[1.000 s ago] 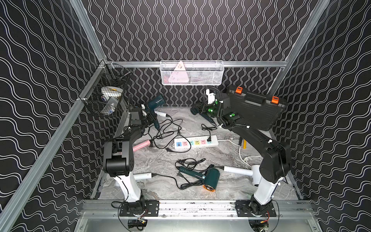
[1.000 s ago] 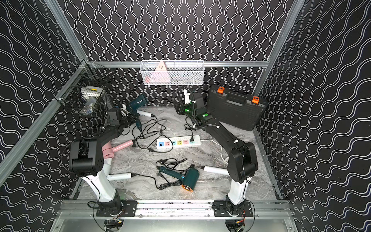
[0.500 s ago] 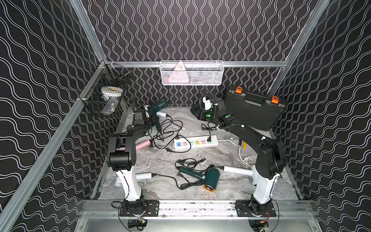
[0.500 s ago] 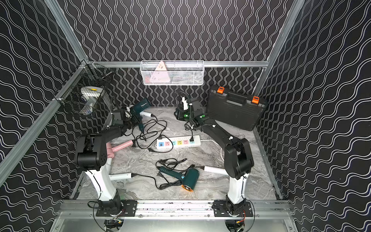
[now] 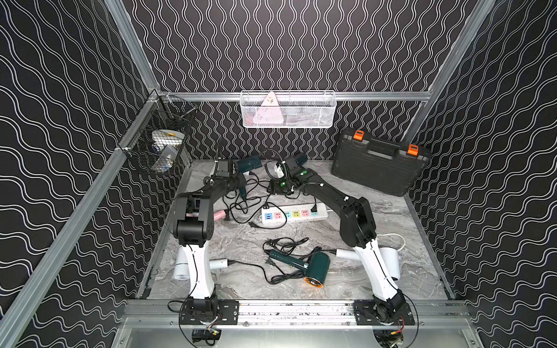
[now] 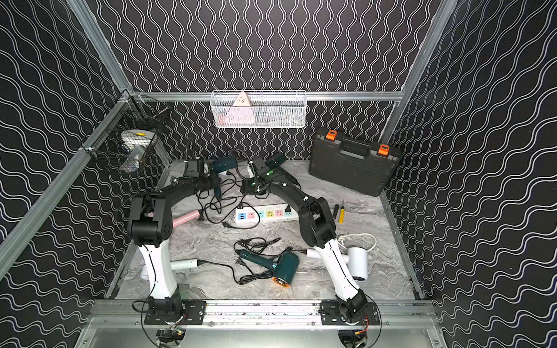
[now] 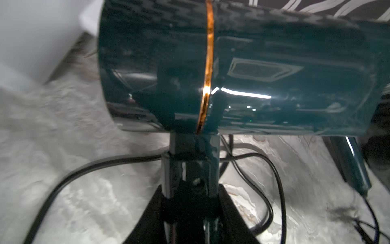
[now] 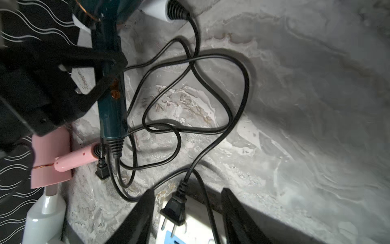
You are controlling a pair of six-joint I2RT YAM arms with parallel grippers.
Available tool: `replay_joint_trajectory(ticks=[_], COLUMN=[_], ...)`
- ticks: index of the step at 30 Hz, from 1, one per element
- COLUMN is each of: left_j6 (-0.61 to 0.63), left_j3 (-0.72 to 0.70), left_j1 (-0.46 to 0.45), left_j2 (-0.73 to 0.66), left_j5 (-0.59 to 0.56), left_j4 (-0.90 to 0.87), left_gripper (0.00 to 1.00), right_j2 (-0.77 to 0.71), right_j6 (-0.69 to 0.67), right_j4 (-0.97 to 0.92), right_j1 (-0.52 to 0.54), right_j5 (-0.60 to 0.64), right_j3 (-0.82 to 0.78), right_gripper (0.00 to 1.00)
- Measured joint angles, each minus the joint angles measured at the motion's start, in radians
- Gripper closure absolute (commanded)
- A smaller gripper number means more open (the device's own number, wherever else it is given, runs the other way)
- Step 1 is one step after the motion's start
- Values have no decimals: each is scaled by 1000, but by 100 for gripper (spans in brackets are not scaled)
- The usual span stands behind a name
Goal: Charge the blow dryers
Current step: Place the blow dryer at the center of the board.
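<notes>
Gripping, left hand (image 7: pixel 191 190): green blow dryer (image 7: pixel 253 74) is held by handle.
Right hand (image 8: pixel 187 192): parted over power strip (image 5: pixel 294 215); plug (image 8: pixel 174 210) seen between, ungripped.

No readable text, brand or number, outlined emblem (image 7: pixel 263 70) on the dark green blow dryer (image 7: pixel 147 52) illegible

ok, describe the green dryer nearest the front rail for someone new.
Find the white power strip across mid-table. Between it and the front rail lies the dark green dryer in loose black cord. The two white dryers flank it; it is the green one, with an orange-rimmed mouth.
</notes>
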Motion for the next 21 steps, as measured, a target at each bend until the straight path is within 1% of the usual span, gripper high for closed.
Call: replay_joint_trajectory(ticks=[4,11,18,20,21], left_j6=[66,113,138,143,145], left_j3=[105,231,334,360,372], left_j1=[-55,-63,-95,-101,-103], left_j2=[57,161,254,279,289], left_j5=[-10,-25,24,32,39], left_j4=[-48,-110,-130,-145,-150], left_gripper=[87,87,85,83,78], right_j2=[68,130,189,200,206], right_j6=[0,3,11,15,20], right_j4=[-68,-105,-106,-106,-106], right_j1=[5,16,28,28,29], right_j5=[11,3,-8,-9,-11], right_j3=[86,142,192,196,199], right_gripper=[41,41,46,49,52])
